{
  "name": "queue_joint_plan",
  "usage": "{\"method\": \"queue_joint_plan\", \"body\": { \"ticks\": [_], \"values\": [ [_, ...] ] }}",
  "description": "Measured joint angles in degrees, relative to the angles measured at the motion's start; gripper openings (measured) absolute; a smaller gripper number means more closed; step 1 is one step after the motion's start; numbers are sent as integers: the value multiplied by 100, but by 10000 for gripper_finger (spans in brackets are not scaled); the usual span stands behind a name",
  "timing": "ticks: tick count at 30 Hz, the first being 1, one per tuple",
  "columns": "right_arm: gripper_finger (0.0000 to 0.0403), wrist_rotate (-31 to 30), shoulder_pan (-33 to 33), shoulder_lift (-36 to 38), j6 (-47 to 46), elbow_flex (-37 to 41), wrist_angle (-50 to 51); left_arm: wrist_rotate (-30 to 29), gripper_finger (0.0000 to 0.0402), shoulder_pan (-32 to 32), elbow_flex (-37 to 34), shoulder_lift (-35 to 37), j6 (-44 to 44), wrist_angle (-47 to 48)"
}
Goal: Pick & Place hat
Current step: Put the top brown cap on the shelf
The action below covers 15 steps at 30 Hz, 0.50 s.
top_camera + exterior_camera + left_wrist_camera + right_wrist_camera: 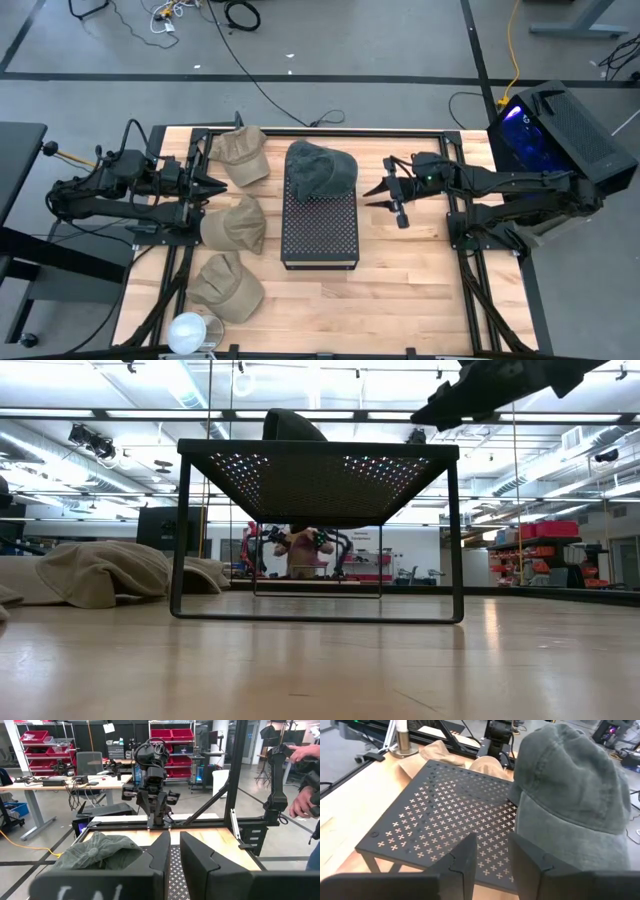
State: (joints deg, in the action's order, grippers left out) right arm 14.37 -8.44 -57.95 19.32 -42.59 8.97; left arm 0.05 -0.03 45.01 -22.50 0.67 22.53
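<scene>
The green hat (pixel 319 169) sits on the far end of the black perforated stand (pixel 320 230), while the right gripper (pixel 380 189) hovers just beside it, fingers parted and empty, and the left gripper (pixel 218 185) waits opposite, slightly open.

The bench (pixel 400 290) is pale wood, smooth with a soft sheen. On it stands a matt black metal stand (pixel 320 228), its top sheet punched through with small crosses. The green hat (pixel 318 168) on the stand is washed, slightly faded cotton cloth with stitched seams. Beside the stand, three tan hats (pixel 234 225) are soft, crumpled cloth. Each tool (pixel 492 857) looks like matt black plastic.
</scene>
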Motion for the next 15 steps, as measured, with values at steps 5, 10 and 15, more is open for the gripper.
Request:
{"method": "queue_joint_plan", "body": {
  "ticks": [5, 10, 15],
  "values": [
    [111, 2, 29, 0, -307, 0, 0, -1, 48, 0, -1, 1, 2, 0],
    [111, 1, 31, 0, -690, 0, 0, 0, 48, 2, -2, 0, 2, -1],
    [111, 1, 123, 0, -583, 0, -1, 0, 48, 2, 0, 0, 0, -1]
  ]
}}
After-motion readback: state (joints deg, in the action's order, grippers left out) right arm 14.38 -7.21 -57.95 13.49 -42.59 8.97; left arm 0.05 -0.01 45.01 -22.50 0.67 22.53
